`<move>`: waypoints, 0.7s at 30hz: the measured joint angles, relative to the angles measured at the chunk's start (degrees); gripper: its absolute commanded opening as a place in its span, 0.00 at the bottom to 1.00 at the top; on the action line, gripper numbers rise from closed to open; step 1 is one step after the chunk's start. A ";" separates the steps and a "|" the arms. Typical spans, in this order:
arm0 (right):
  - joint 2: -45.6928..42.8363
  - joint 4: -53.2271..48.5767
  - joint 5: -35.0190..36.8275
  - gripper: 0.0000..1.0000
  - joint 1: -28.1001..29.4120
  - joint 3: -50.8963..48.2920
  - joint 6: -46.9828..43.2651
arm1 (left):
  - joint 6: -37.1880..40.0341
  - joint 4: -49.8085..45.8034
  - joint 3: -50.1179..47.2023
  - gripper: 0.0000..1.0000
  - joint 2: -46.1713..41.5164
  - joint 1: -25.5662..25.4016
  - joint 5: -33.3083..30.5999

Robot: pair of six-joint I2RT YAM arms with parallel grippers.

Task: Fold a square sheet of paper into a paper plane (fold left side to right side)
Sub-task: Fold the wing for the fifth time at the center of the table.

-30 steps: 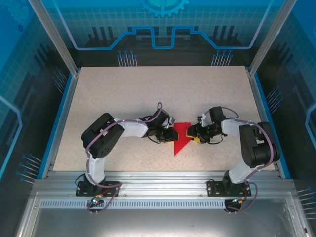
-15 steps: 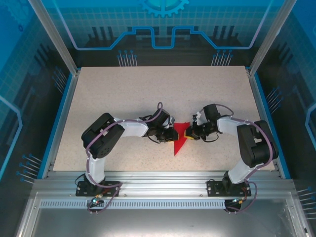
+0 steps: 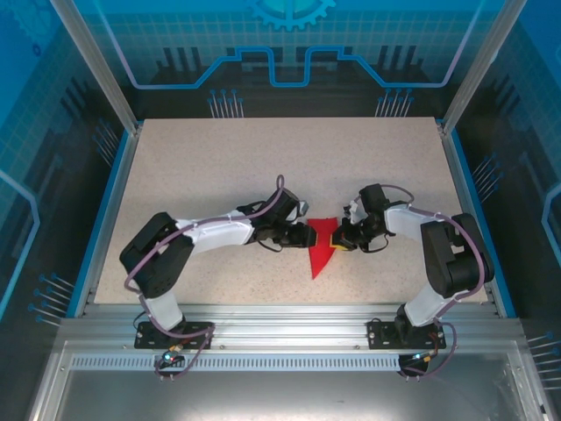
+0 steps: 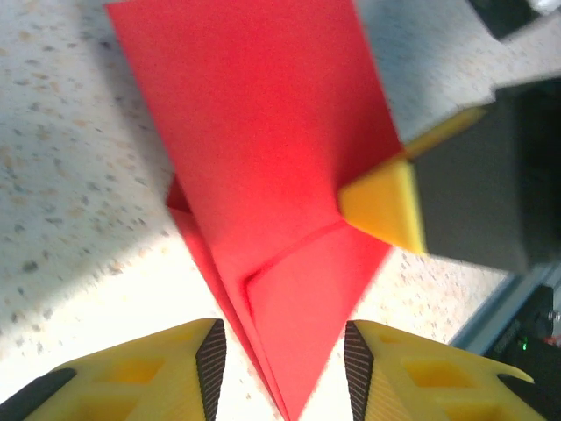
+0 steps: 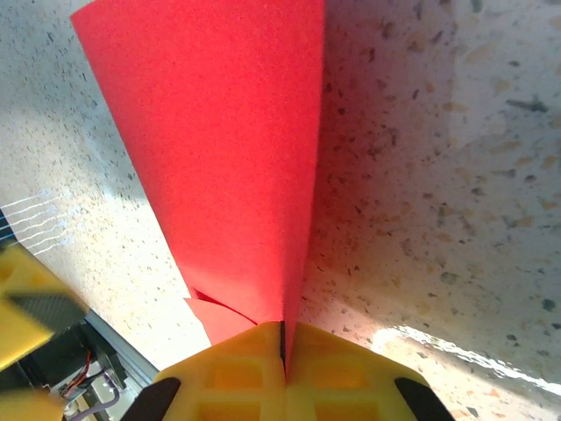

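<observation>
Left pincer (image 3: 308,235) lifts away above the left edge of the red paper (image 3: 323,248), its jaws apart on either side of a pointed corner of the folded layers. That paper lies on the speckled table (image 3: 219,175) as a creased wedge narrowing toward the arm bases. Right pincer (image 3: 343,241), just right of the paper, is clamped together on its raised fold.

The red paper (image 3: 323,250) lies folded into a layered, near-pointing triangle.
</observation>
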 measured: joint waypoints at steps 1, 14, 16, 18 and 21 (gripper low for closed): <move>-0.02 -0.13 0.11 0.02 0.00 0.09 0.07 | 0.63 -0.63 0.00 0.46 -0.98 -1.27 -0.98; -0.39 -0.72 -0.04 0.02 0.74 0.50 1.95 | 5.33 -9.81 9.11 0.49 6.58 -12.70 -8.07; -0.39 -0.72 -0.11 0.02 0.79 0.50 2.40 | 5.60 -10.78 10.58 0.50 7.74 -12.70 -9.31; -0.39 -0.72 -0.15 0.02 0.79 0.52 2.97 | 6.21 -11.54 11.45 0.51 8.50 -12.70 -10.38; -0.39 -0.76 -0.15 0.02 0.76 0.50 3.69 | 6.62 -12.31 11.72 0.52 9.14 -12.74 -12.04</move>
